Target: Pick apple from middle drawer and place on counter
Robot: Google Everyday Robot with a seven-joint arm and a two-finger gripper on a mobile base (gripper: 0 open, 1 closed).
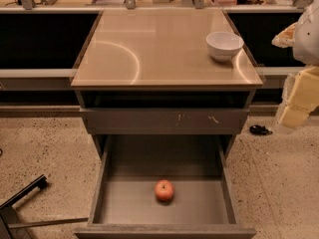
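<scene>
While the middle drawer (124, 203) stands pulled wide open at the bottom of the view, the apple (164, 190) sits alone on its flat grey bottom, about midway between the 2 side walls and touching neither. Above the drawer runs a grey front panel (149, 119) with pale scratch marks, and above that the glossy tan counter (149, 54) carries 1 white bowl (224, 45) close to its right edge. The gripper (297, 101) hangs at the far right edge of the view, pale yellow, just beyond the counter's front right corner and over the speckled floor (45, 148). It is well apart from the apple and higher than the drawer. The claw is spread wide open. A small black object (260, 130) lies on the floor just right of the cabinet, and a dark metal bar (25, 190) slants across the lower left corner.
</scene>
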